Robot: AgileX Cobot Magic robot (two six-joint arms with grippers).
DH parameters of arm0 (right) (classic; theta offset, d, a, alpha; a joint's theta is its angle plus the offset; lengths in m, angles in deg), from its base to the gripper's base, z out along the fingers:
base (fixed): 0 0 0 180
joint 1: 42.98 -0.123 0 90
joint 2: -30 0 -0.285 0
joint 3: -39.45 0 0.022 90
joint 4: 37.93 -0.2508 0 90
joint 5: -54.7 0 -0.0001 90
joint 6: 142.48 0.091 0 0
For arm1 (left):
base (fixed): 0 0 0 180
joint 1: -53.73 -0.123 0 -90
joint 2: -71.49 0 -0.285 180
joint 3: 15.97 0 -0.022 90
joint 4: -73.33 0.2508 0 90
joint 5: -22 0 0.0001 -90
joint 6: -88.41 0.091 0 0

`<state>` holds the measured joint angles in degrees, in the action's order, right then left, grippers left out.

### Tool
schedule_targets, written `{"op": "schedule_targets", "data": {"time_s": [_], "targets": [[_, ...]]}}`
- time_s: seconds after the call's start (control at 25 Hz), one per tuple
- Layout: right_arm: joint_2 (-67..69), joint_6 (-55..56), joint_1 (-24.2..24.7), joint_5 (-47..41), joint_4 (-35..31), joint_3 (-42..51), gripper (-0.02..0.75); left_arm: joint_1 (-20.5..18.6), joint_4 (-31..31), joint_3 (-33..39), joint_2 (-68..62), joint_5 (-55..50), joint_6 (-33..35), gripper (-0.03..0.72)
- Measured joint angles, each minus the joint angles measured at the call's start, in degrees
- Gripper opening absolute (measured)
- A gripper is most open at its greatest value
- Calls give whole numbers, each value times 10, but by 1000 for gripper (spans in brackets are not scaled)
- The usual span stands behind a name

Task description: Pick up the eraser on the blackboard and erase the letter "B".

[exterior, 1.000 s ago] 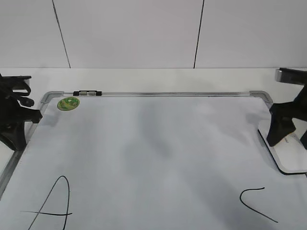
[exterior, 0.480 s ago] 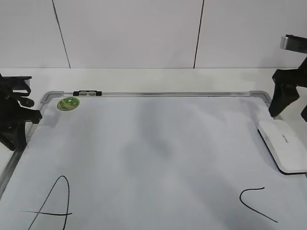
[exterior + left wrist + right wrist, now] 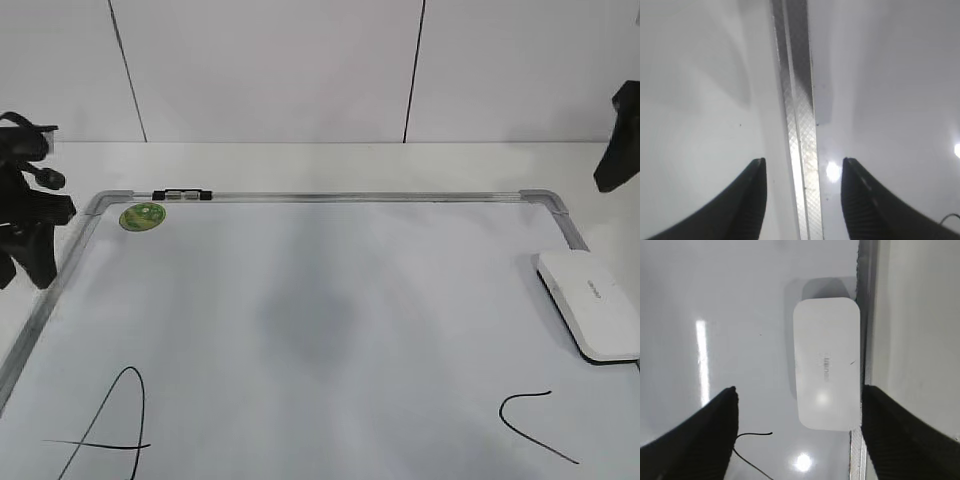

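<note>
The white eraser (image 3: pixel 592 305) lies flat on the whiteboard (image 3: pixel 320 300) against its right frame, and also shows in the right wrist view (image 3: pixel 827 362). My right gripper (image 3: pixel 618 150) is raised at the upper right edge, open and empty, with its jaws (image 3: pixel 799 389) spread wide above the eraser. My left gripper (image 3: pixel 22 262) hovers over the board's left frame, open and empty, its jaws (image 3: pixel 802 165) either side of the silver frame strip (image 3: pixel 801 150). No letter "B" shows in any view; the middle of the board is unmarked.
A large slanted "A" (image 3: pixel 110 425) is at the board's bottom left. An open "C" (image 3: pixel 535 420) is at the bottom right, below the eraser, and shows in the right wrist view (image 3: pixel 747 440). A round green sticker (image 3: pixel 143 215) sits at the top left corner.
My right gripper has risen higher above the eraser, leaving it flat on the board. My left gripper has risen slightly.
</note>
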<state>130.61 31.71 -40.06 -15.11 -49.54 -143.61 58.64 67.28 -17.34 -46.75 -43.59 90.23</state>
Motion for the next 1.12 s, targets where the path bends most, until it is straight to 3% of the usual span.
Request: {"op": "schedule_targets", "data": {"time_s": [0.36, 0.72, 1.12], "targets": [[-169, 0, 0, -5, 3, 91, 586, 0, -1, 9, 55, -32, 17, 351], [-359, 0, 0, -10, 7, 242, 585, 0, -1, 117, 201, -38, 17, 334], [-629, 0, 0, -22, 91, 375, 585, 0, -43, 123, 378, -46, 17, 306]]}}
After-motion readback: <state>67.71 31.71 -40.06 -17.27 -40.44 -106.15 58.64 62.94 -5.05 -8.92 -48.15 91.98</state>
